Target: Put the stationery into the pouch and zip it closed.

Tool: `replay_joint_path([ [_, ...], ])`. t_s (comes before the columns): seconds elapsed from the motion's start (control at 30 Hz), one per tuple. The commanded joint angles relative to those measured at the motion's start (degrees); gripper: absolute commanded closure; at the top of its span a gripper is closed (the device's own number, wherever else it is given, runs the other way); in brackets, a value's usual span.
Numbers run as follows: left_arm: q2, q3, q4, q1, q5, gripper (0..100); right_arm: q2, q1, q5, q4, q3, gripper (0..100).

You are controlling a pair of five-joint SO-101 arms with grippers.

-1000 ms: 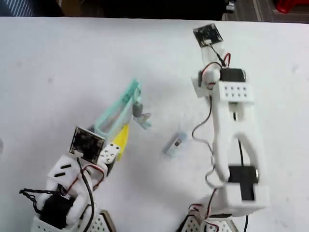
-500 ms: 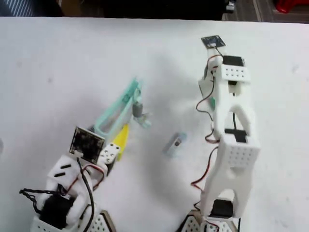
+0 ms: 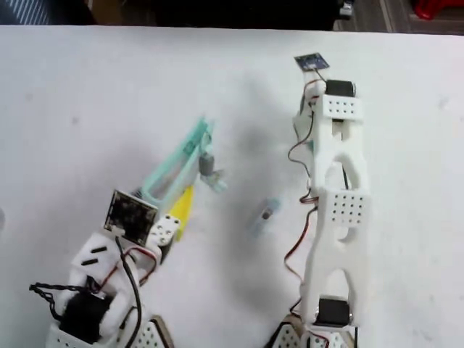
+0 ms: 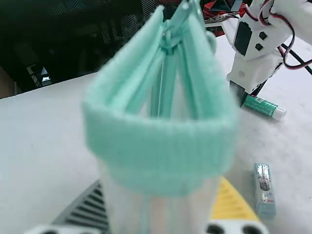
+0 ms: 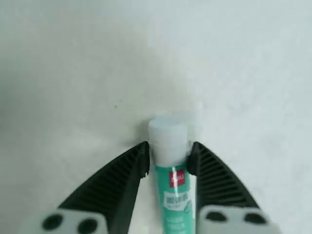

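Observation:
A mint green pouch point(image 3: 174, 168) lies slanted on the white table, its zipper point(image 4: 170, 44) running away from the left wrist camera. My left gripper point(image 3: 172, 212) is shut on the pouch's near end point(image 4: 161, 161). A green glue stick point(image 5: 170, 185) with a white cap lies on the table between the black fingers of my right gripper point(image 5: 168, 153), which touch both its sides. The left wrist view also has that glue stick point(image 4: 263, 106), under the right arm point(image 3: 335, 145). A small pale blue item point(image 3: 262, 216) lies between the arms.
A small grey and pale blue piece point(image 3: 211, 172) sits against the pouch's right side. The pale blue item point(image 4: 263, 189) lies close to my left gripper's yellow finger point(image 4: 229, 207). The table's far edge point(image 3: 217, 27) borders a dark background.
The right arm has stretched out toward the far side of the table and its wrist has dropped over the glue stick. The left arm and pouch have stayed put.

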Motion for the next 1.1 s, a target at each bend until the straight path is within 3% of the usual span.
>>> replay_joint_path([
  [0.0,0.4,-0.62,-0.7,-0.22,0.79,84,0.75,-0.75,0.53,0.48,-5.71,97.3],
  [0.27,0.4,-0.62,-0.62,-0.22,0.79,84,2.51,-0.4,0.53,2.42,-10.73,98.2],
  [0.43,0.4,-0.53,-0.62,-0.22,0.79,84,2.42,-0.4,0.53,12.53,-21.63,98.2],
  [0.67,0.4,-0.62,-0.62,-0.22,1.05,84,-2.33,1.45,0.26,13.23,-30.51,98.2],
  [0.87,0.4,-0.62,-0.62,-0.22,1.05,84,-18.86,1.01,0.0,13.23,-17.76,98.2],
  [1.07,0.4,-0.62,-0.62,-0.22,1.14,84,-44.7,-3.3,-7.3,13.05,4.92,98.2],
])
